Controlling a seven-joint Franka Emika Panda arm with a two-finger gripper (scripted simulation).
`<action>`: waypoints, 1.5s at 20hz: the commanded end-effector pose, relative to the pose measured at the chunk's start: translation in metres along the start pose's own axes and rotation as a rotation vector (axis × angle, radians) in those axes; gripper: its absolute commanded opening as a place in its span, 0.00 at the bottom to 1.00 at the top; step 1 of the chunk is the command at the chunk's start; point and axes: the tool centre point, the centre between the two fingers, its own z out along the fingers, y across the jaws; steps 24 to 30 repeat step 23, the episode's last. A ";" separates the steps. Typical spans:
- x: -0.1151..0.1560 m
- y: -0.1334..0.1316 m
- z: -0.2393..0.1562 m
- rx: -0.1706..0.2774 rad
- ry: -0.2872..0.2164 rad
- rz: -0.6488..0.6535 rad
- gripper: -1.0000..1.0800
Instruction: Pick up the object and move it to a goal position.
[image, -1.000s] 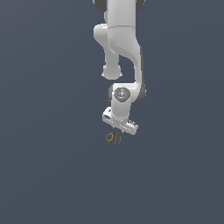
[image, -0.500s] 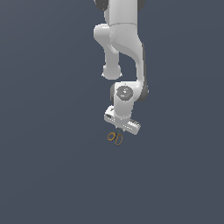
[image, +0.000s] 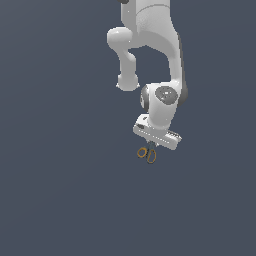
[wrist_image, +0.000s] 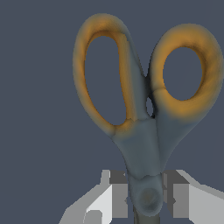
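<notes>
Scene: a simulated white robot arm reaches down from the top of the exterior view over a plain dark grey-blue ground; no goal marker is visible in either view.
Tool: the tool (image: 150, 146) sits at the arm's lower end, pointing down; in the wrist view its two pale fingers (wrist_image: 114, 197) stand on either side of the scissors' pivot, pressed against it; it is clenched on the scissors.
Object: the scissors (wrist_image: 144, 118) are tiny beside the tool; two orange ring handles hang below the fingers in the exterior view, at (image: 147, 153); the dark neck and pivot lie between the pads; the blades are hidden.
Place: the scissors are held at the fingertips; whether they are clear of the tabletop cannot be told, since the ground gives no shadow or edge.
Step in hand: by my judgement, carrying the grasped scissors toward the goal.
How to do it well: keep the squeeze steady, since the grip is on a narrow rounded pivot and the handles could swing; move smoothly without sudden wrist turns; hold the tool's heading fixed so the rings do not twist out.
Risk: the thin neck may rotate or slip between the pads if the arm jerks.
</notes>
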 end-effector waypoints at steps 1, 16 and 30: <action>-0.008 -0.022 -0.020 0.000 0.001 0.000 0.00; -0.039 -0.122 -0.104 0.001 0.001 0.000 0.00; -0.042 -0.131 -0.112 0.001 0.001 -0.001 0.00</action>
